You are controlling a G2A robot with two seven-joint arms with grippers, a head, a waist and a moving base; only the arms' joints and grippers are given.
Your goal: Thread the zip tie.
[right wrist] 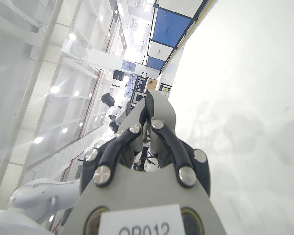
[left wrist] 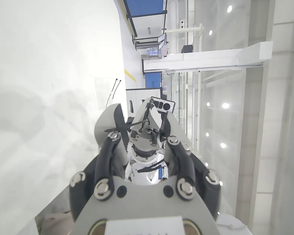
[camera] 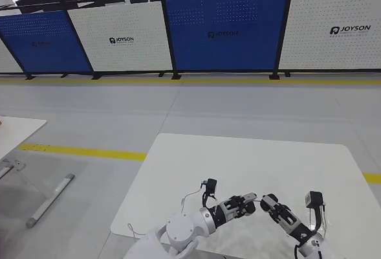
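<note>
We see both hands held near the bench's [camera: 242, 162] near edge, tips facing and almost meeting. The broad white top runs away from them to its far edge. The left hand [camera: 248, 204] is about half open. The right hand [camera: 268, 202] is pressed together, pinching the zip tie [left wrist: 134, 124], whose free end reaches one left finger. Two spare ties [left wrist: 114, 89] lie near a bench edge.
</note>
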